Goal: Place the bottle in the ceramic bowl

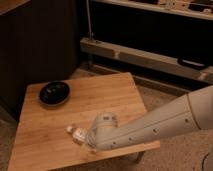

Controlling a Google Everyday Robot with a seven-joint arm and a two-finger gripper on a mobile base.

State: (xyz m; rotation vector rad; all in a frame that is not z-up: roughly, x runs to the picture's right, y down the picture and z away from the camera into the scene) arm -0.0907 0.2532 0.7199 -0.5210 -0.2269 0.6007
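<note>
One bottle (76, 133) lies on its side on the wooden table (115, 95), toward 6 o'clock and near the front edge. It is clear, with a white cap pointing to about 10 o'clock and a pale label band whose print is too small to read. One bowl (54, 93), round, shallow and glossy black, sits at 10 o'clock on the table, well apart from the bottle. One white arm (165, 125) reaches in from 3 o'clock. Its gripper (89, 144) is still above the bottle's base end, covering it. Whether it is spread or closed, I cannot tell.
</note>
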